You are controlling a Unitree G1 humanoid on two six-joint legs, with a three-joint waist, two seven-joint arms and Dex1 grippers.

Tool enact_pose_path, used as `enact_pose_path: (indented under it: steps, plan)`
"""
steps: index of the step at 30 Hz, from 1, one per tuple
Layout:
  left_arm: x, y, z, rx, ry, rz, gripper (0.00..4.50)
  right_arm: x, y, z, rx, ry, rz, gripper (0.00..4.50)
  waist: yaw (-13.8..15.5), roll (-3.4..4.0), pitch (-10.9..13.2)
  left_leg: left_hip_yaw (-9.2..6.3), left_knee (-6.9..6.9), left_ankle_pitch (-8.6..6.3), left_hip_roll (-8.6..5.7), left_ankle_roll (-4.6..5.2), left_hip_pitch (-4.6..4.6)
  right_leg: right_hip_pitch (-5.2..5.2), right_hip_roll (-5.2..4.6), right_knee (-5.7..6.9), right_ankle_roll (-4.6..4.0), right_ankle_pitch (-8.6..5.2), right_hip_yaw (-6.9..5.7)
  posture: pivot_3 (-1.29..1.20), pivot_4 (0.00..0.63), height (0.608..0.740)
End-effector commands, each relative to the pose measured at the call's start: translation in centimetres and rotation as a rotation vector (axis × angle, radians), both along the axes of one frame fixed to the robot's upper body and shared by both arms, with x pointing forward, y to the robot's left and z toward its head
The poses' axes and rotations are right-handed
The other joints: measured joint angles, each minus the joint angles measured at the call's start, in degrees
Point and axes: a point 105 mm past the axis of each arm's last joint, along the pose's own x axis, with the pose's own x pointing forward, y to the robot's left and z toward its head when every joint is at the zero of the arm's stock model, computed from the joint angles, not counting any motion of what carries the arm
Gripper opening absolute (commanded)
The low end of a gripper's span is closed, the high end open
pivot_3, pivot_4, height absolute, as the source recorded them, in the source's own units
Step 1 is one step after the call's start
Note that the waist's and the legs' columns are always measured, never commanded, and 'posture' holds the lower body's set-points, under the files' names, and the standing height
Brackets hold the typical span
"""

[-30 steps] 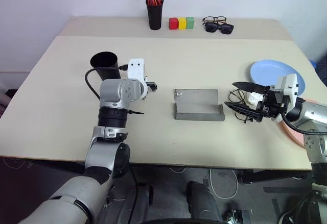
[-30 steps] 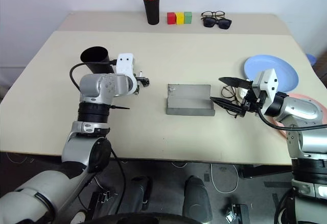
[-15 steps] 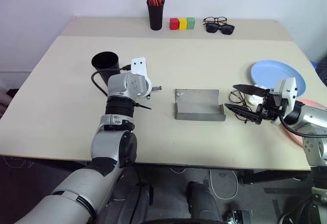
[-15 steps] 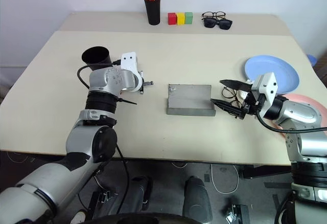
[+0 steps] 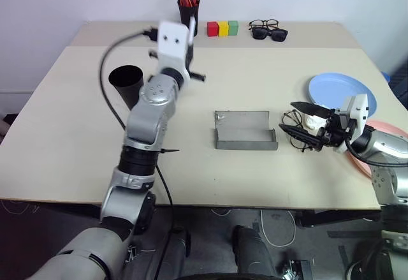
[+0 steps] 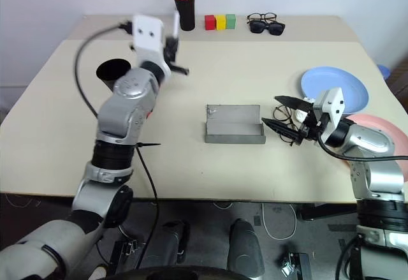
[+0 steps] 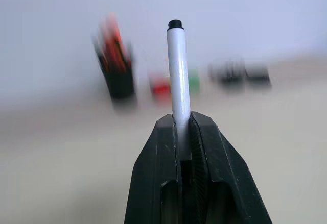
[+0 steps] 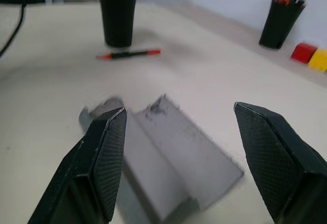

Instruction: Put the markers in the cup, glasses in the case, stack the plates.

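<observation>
Lifted high since a second ago, the left gripper (image 7: 180, 132) is clamped on the white marker (image 7: 178, 81), whose long axis runs on past the fingertips, black end foremost, toward the back wall. That arm reaches up and forward to the right of the black cup (image 5: 126, 83). Held above the wire-frame glasses (image 5: 294, 125), the right gripper (image 5: 307, 127) points level toward the open grey case (image 5: 246, 131), its fingers spread apart. A red-capped black marker (image 8: 129, 54) lies flat near the cup's base. Blue plate (image 5: 338, 91) and pink plate (image 5: 389, 131) rest on the beige table (image 5: 70, 127), which stands against a pale wall.
</observation>
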Motion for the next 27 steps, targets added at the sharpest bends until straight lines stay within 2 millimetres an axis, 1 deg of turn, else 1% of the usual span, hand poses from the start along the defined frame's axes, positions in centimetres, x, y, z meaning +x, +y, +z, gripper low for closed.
enact_pose_path:
  steps: [1, 4, 6, 8, 10, 12, 15, 17, 21, 24, 27]
  plan:
    - [-0.2, 4.0, 1.0, 0.038, -0.137, 0.201, 0.08, 0.4, 0.7, 1.0, 0.03, -0.043, 0.017, 3.43, 0.0, 0.0, 0.0, -0.01, 0.03, 0.01, 0.0, 0.0, 0.03, 0.04, 0.01, 0.0, -0.03, 0.02, 0.0, 0.0, 0.15, 0.739]
    - [-0.7, 7.4, 1.1, 0.061, -0.208, 0.388, 0.08, 0.7, 1.3, 0.9, 0.037, -0.045, 0.032, 3.43, 0.1, -0.02, 0.0, -0.05, 0.1, 0.03, 0.0, 0.02, 0.03, 0.07, 0.02, 0.02, -0.01, 0.08, -0.01, 0.0, 0.15, 0.739]
    - [-1.1, 8.7, 1.0, 0.08, -0.247, 0.461, 0.08, 0.9, 1.5, 0.9, 0.039, -0.046, 0.036, 3.43, 0.1, -0.04, 0.0, -0.06, 0.09, 0.03, -0.01, 0.02, 0.0, 0.04, 0.02, 0.02, 0.0, 0.09, -0.01, 0.0, 0.15, 0.739]
    - [-1.2, 10.2, -0.1, 0.098, -0.254, 0.558, 0.08, 1.0, 1.6, 0.9, 0.043, -0.047, 0.04, 3.43, 0.3, -0.04, 0.0, -0.07, 0.08, 0.03, -0.01, 0.02, -0.03, -0.01, 0.02, 0.03, -0.01, 0.1, -0.01, 0.0, 0.15, 0.739]
    - [-0.8, 11.0, -1.4, 0.126, -0.243, 0.616, 0.08, 1.1, 1.7, 0.9, 0.046, -0.048, 0.042, 3.43, 0.5, -0.03, 0.0, -0.07, 0.06, 0.03, -0.01, 0.02, -0.02, -0.01, 0.02, 0.03, -0.01, 0.1, -0.01, 0.0, 0.15, 0.739]
    - [-0.3, 11.3, -2.1, 0.108, -0.22, 0.636, 0.08, 1.0, 1.7, 0.9, 0.05, -0.049, 0.043, 3.43, 0.5, -0.03, 0.0, -0.08, 0.06, 0.03, -0.02, 0.02, -0.02, 0.0, 0.02, 0.03, -0.01, 0.1, -0.03, 0.0, 0.15, 0.739]
    - [0.3, 11.2, -2.8, 0.075, -0.186, 0.631, 0.08, 0.9, 1.6, 0.9, 0.047, -0.048, 0.041, 3.43, 0.4, -0.04, 0.0, -0.08, 0.08, 0.03, -0.02, 0.02, -0.03, 0.0, 0.02, 0.04, 0.0, 0.11, -0.03, 0.0, 0.15, 0.739]
    - [0.8, 11.2, -3.7, 0.068, -0.149, 0.625, 0.08, 0.8, 1.5, 1.0, 0.045, -0.048, 0.036, 3.43, 0.4, -0.04, 0.0, -0.08, 0.08, 0.03, -0.02, 0.02, -0.03, 0.0, 0.02, 0.05, 0.01, 0.11, -0.03, 0.0, 0.15, 0.739]
    - [1.7, 10.7, -5.5, 0.049, -0.095, 0.61, 0.08, 0.6, 1.3, 1.0, 0.045, -0.048, 0.026, 3.43, 0.4, -0.04, 0.0, -0.08, 0.08, 0.03, -0.02, 0.02, -0.02, -0.01, 0.02, 0.06, 0.01, 0.11, -0.03, 0.0, 0.15, 0.739]
    - [2.1, 10.0, -5.8, 0.044, -0.085, 0.586, 0.08, 0.3, 1.2, 0.9, 0.044, -0.045, 0.018, 3.43, 0.4, -0.04, 0.0, -0.08, 0.08, 0.03, -0.02, 0.02, -0.03, -0.01, 0.02, 0.05, 0.01, 0.11, -0.03, 0.0, 0.15, 0.739]
    - [2.1, 9.6, -6.1, 0.056, -0.077, 0.564, 1.19, 0.1, 1.1, 1.0, 0.043, -0.045, 0.007, 3.43, 0.3, -0.04, 0.0, -0.08, 0.07, 0.03, -0.02, 0.02, -0.02, -0.01, 0.02, 0.06, 0.01, 0.11, -0.03, 0.0, 0.15, 0.739]
